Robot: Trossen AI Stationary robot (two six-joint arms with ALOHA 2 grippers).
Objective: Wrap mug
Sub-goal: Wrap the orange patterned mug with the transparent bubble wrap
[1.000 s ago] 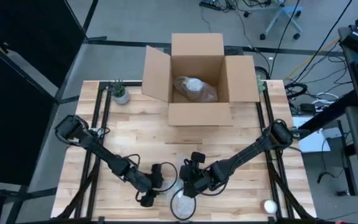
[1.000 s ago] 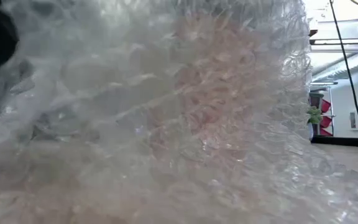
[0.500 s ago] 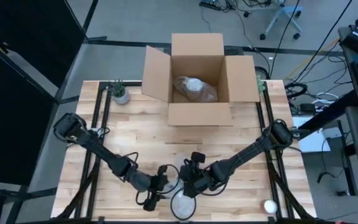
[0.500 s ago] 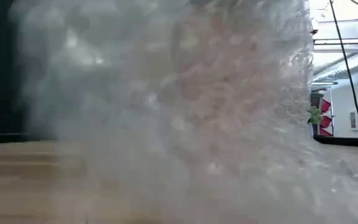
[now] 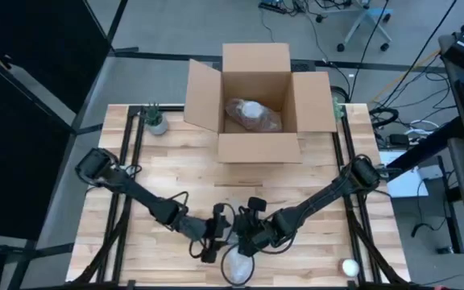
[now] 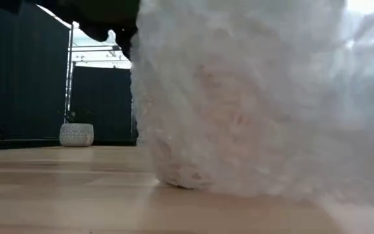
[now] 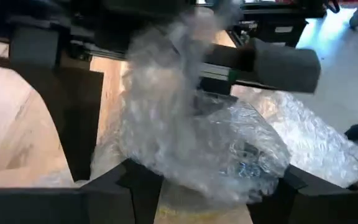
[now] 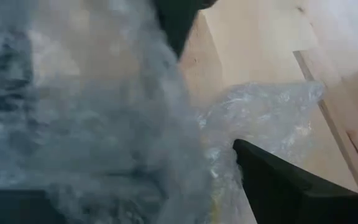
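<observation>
Small plant pot (image 5: 156, 121) at 10 o'clock on the table (image 5: 176, 173), untouched.

Left hand (image 5: 213, 240) at 6 o'clock near the front edge — over the last second it has shifted slightly to the right and is now just beside the bubble wrap (image 5: 238, 266) and the right hand. Left wrist view: the wrap (image 7: 191, 143) bulges between its dark fingers (image 7: 79, 186), which stand wide apart on either side; spread, loosely bracketing the film, not pinching it.

Bundle sits at 6 o'clock at the table's front edge. Low view: the pinkish mug (image 6: 206, 123) shows through the film, standing on the table. Earlier the wrap filled most of that view; now its left side is clear, so the loose flap has been drawn in around the mug. Judgement: wrapping is well along, the flap being closed.

Right hand (image 5: 246, 238) just right of the left, over the bundle; grip state — cannot tell.

Cardboard box (image 5: 258, 109) at 12 o'clock, open, a wrapped item (image 5: 250, 115) inside.
</observation>
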